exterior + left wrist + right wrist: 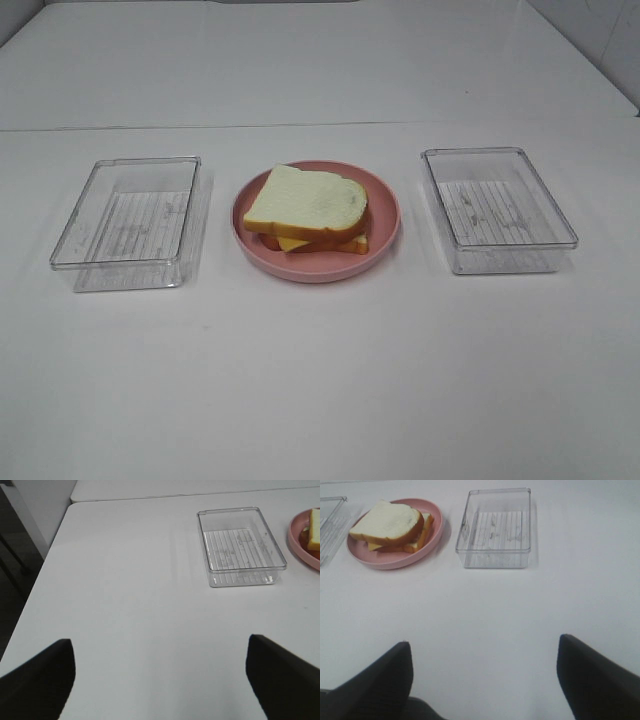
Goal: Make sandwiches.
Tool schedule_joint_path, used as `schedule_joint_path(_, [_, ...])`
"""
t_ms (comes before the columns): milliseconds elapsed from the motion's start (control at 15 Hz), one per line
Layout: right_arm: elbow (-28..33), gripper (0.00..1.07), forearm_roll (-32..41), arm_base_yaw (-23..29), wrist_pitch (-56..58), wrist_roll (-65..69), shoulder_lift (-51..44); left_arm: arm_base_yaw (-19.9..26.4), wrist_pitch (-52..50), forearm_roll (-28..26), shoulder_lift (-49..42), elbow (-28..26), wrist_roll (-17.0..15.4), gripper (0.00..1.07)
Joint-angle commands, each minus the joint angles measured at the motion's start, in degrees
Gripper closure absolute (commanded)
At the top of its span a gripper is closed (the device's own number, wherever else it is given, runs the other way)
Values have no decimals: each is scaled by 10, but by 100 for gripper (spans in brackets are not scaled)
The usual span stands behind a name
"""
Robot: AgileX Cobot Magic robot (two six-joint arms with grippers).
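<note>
The sandwich (308,212) sits assembled on the round pink plate (385,235) in the middle of the bench (320,380), a white bread slice on top, a sliver of yellow cheese and an orange-brown crust showing beneath it at the near edge; any lettuce or meat inside is hidden. A clear tray (130,222) lies toward the left edge of the bench and another clear tray (497,208) toward the right, both holding nothing. Neither arm appears in the high view. The left gripper (160,680) and the right gripper (485,680) each hang over bare bench near its front edge, jaws spread wide and holding nothing. By the look of it the stacking is finished and the arms stand clear, so the task seems at its end; if anything is left, it would be only a check that the top slice sits square, since it lies slightly askew over the layers below. The bench is plain matte white, with a seam running across it behind the trays, and pale walls beyond.
</note>
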Motion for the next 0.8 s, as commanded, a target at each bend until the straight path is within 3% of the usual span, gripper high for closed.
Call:
schedule_joint_path(67, [1,32,4,-3,-6,-1,-22,3,-5,2,-15,1,1,19])
schedule_joint_path(800, [1,32,8,-3,-6,-1,-22,3,-5,-10,-11,1,1,19])
